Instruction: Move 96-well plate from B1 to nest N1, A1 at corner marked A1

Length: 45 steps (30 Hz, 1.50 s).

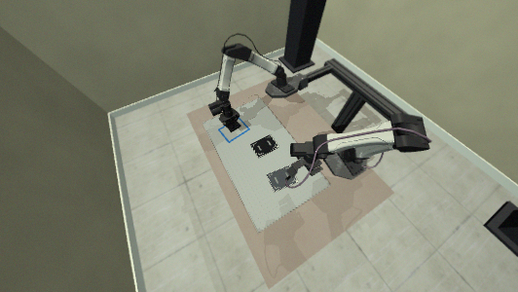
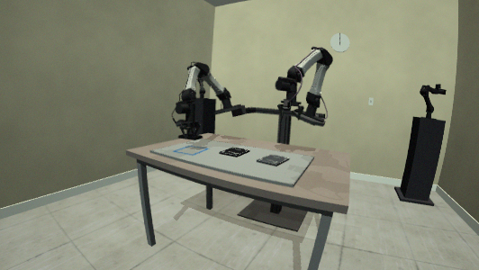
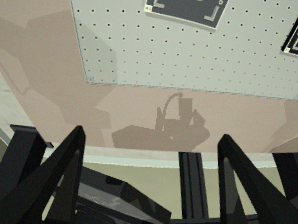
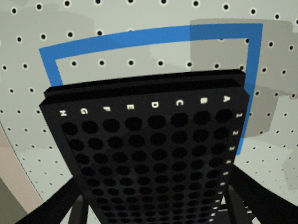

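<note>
The right wrist view shows a black rectangular 96-well plate point(image 1: 235, 127) point(image 2: 190, 136) point(image 4: 155, 150) raised over the blue taped outline point(image 1: 239, 136) point(image 2: 185, 153) point(image 4: 150, 35) on the right – letters A to H cross its far edge, numbers from 1 run down one side, and the dark wells' contents can't be made out. The right gripper point(image 1: 229, 117) point(image 2: 189, 128) point(image 4: 153, 173) is closed on the plate's sides, and bare pegboard point(image 1: 243, 170) point(image 2: 216, 164) point(image 3: 115, 30) point(image 4: 150, 12) separates the outline from the black flat fixture point(image 1: 264, 145) point(image 2: 234, 151) point(image 3: 292, 42). Farther left lies a dark grey flat fixture point(image 1: 278, 180) point(image 2: 272, 159) point(image 3: 187, 12) – the left gripper point(image 1: 316, 167) point(image 2: 284, 104) point(image 3: 153, 135) is spread wide and empty above the table's arm side.
</note>
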### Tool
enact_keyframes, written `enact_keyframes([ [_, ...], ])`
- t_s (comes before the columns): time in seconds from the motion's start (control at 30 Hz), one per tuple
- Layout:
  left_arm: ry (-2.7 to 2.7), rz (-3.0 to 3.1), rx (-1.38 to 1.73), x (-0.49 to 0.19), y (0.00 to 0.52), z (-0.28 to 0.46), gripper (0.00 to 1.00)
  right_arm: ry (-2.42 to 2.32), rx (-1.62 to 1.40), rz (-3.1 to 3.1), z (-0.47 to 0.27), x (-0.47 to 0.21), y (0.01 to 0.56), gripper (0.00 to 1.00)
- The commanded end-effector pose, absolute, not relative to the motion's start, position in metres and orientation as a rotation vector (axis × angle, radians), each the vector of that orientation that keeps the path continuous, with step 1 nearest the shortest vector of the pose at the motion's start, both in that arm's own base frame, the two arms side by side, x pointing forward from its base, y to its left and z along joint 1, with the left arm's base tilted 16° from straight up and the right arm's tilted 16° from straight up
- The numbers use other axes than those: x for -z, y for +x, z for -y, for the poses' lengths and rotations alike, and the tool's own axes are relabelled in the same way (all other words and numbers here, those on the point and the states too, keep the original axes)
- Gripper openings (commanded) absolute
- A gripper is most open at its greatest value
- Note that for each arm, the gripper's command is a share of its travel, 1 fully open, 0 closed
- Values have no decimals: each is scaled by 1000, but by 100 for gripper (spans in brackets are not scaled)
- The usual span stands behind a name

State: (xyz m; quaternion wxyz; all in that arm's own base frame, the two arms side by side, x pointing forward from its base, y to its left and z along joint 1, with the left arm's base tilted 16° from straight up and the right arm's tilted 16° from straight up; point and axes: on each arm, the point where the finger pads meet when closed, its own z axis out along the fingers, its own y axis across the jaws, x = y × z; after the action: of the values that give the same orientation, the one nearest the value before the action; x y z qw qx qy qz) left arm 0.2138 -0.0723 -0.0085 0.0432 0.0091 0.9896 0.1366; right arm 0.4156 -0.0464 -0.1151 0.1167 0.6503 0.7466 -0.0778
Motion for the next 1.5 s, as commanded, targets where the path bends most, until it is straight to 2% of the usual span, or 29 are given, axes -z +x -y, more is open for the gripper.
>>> enact_keyframes([
  [0.0, 28, -3036, -415, 6, 207, 71, 100, 1903, 235, -2171, 54, 121, 417, 0],
  [1.47, 28, -3036, -415, 6, 207, 71, 100, 1903, 216, -2175, 68, 183, 430, 0],
])
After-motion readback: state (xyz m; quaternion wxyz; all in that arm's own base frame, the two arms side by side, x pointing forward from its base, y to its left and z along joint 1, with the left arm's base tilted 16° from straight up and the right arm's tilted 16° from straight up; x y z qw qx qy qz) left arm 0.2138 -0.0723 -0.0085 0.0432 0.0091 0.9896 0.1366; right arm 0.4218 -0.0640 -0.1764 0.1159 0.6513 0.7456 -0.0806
